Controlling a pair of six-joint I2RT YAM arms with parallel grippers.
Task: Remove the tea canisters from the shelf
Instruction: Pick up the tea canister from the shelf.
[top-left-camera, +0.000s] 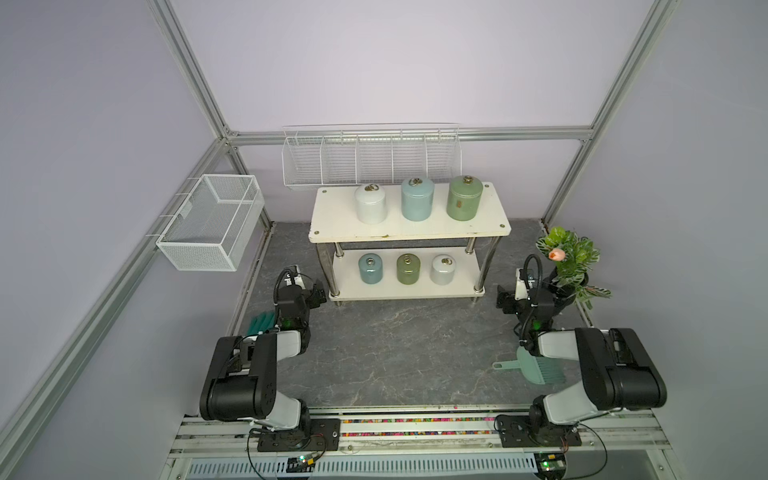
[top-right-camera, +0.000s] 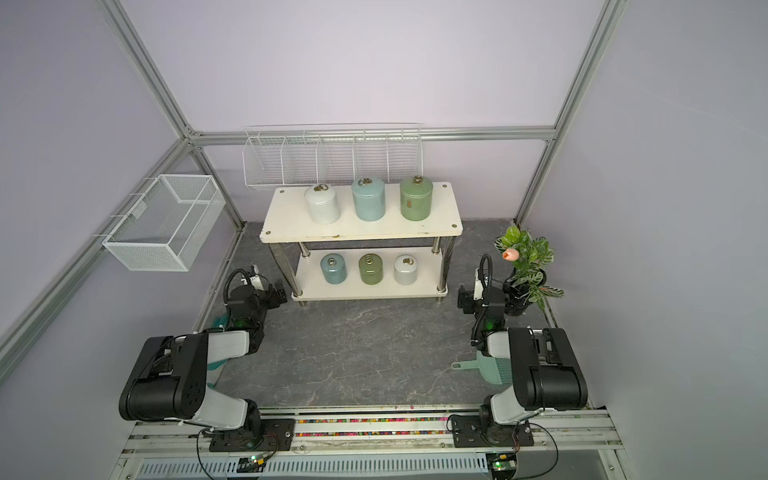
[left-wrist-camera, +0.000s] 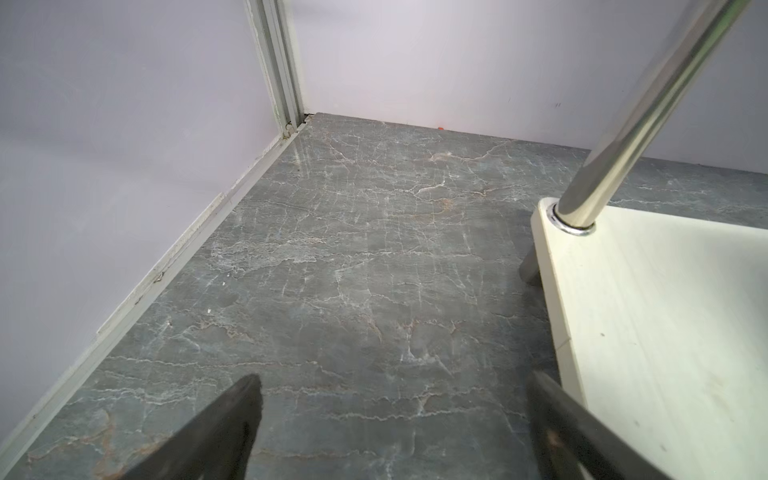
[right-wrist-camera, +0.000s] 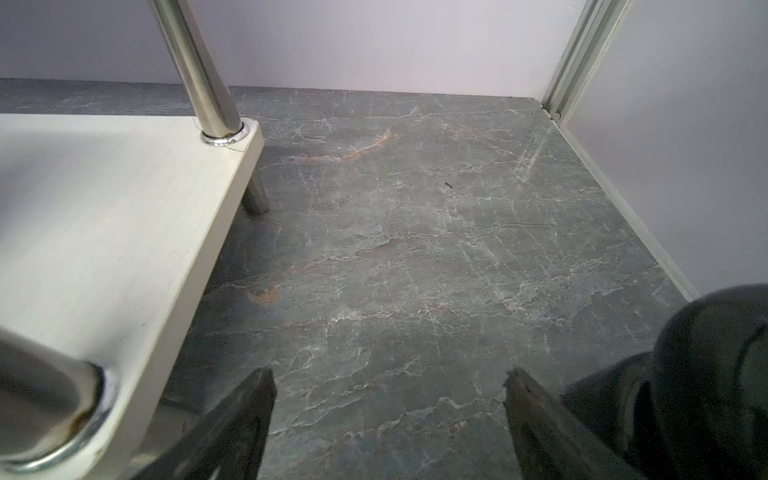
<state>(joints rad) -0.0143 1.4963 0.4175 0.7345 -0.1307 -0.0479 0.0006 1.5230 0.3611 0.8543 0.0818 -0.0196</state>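
My left gripper (top-left-camera: 316, 292), spread and empty, is at the left end of the shelf (top-left-camera: 409, 233). The upright blue canister (top-left-camera: 370, 269) on the lower board (top-left-camera: 465, 286) stands nearest it. My right gripper (top-left-camera: 503, 300), also spread, is nearest the white canister (top-left-camera: 443, 269) there.

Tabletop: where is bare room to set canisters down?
The grey tabletop is bare in front of the shelf, between the left arm and the right arm. Crowded: dustpan and plant by the right arm, teal tool by the left.
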